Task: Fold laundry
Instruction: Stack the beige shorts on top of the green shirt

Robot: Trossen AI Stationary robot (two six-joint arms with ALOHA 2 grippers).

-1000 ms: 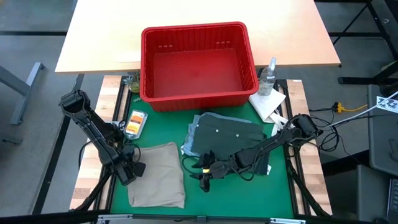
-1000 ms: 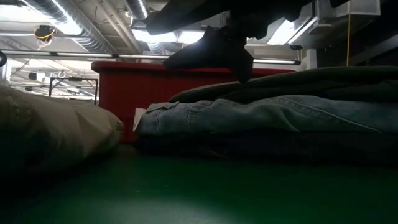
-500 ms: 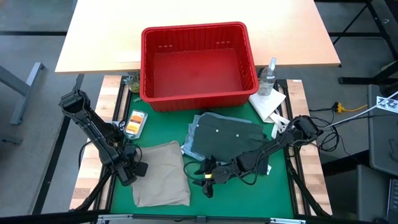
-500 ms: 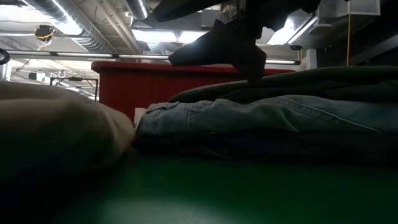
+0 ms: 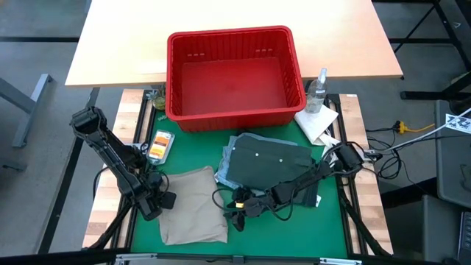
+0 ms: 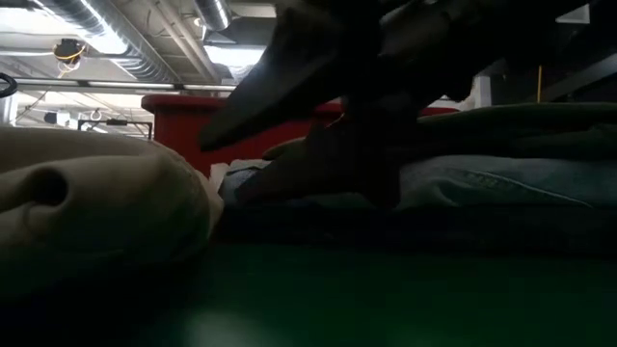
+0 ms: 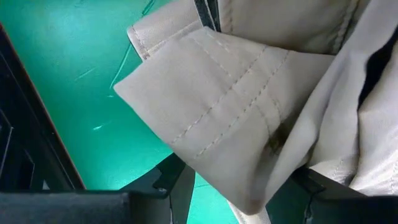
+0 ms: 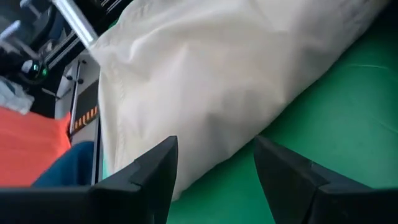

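Left jaws clamp khaki piece (image 5: pixel 193 205), fingertips hidden

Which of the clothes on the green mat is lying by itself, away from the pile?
The beige khaki piece, near the left pincer. The dark olive green piece and the light blue denim are stacked together beside it.

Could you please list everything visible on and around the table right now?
Khaki garment: one, beige, front left of the green mat, gripped at its left edge.
Stack of garments: one pile, olive on top of light denim, mat's right half.
Basket: one, red, behind the mat.
White cloth: one, right of the basket.
Bottle: one, clear, beside the basket.
Small packet: one, orange and white, left of the mat.
Left gripper: dark, shut on the khaki garment.
Right gripper: dark, open, low by the garment's right edge.
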